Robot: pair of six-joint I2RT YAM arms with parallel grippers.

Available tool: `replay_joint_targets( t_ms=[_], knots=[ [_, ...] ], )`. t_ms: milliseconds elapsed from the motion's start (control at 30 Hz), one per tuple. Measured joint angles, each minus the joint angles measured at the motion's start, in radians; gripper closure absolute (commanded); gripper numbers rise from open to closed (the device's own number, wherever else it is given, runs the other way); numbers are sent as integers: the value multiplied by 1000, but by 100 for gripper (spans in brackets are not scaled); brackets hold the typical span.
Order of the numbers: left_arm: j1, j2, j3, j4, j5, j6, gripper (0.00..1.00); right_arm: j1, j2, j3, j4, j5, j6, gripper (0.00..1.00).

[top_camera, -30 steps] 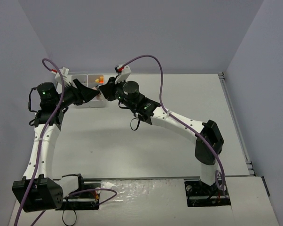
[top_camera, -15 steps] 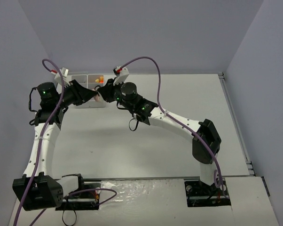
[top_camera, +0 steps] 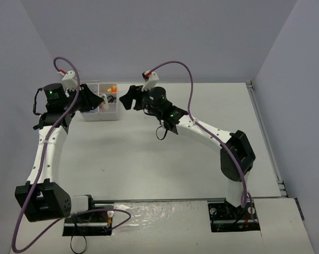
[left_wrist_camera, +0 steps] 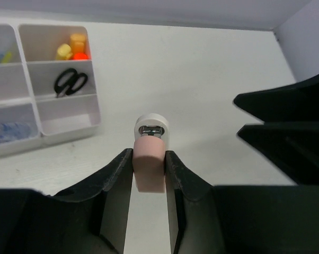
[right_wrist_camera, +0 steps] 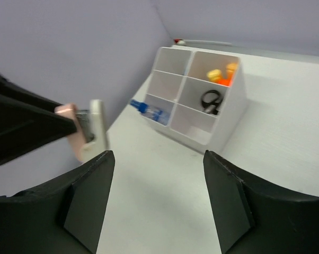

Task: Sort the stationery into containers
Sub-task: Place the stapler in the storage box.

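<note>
Since a second ago my right pincer [right_wrist_camera: 158, 156] had let go and drawn back from my left pincer [left_wrist_camera: 149, 152]. Before that the two had met tip to tip at the tray's edge. Now a gap showed between them in the overhead view, and my left pincer sat a little lower than before.

My right pincer's jaws stood wide apart with nothing between them. Through that gap I saw bare table [right_wrist_camera: 165, 211] and the tray [right_wrist_camera: 223, 124] beyond it.

My left pincer was clamped on the pink piece [left_wrist_camera: 150, 172], one finger on each flat side. The piece stuck out past the fingertips and was clear of the table. At its far end sat a white round part [left_wrist_camera: 152, 123] with a bit of metal in it. From the left wrist view the piece hung over bare table just beside the tray's right side. From above it looked to be over the middle of the tray.

In the tray, the scissors [left_wrist_camera: 69, 83] lay in the middle compartment of the column nearer my pincers. Orange and yellow pieces [left_wrist_camera: 72, 49] sat in the far compartment of that same column. The blue-capped bottle [right_wrist_camera: 149, 111] lay in the near compartment of the other column, its cap poking out over the rim.
</note>
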Motion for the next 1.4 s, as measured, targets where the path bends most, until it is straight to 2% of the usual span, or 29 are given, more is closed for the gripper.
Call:
replay_joint_targets(
  t_ms=[133, 300, 567, 967, 1400],
  knots=[
    [0, 53, 7, 56, 26, 221, 100, -59, -69, -63, -59, 2, -55, 34],
    [0, 195, 64, 77, 112, 496, 100, -44, -182, -103, -111, 10, -144, 33],
    [0, 380, 102, 135, 233, 765, 100, -35, -340, -223, -150, 75, -221, 30],
    [2, 511, 102, 158, 279, 1007, 100, -49, -359, -268, -233, 131, -252, 29],
    [11, 556, 97, 199, 270, 1117, 100, -50, -393, -288, -261, 166, -260, 27]
  ],
)
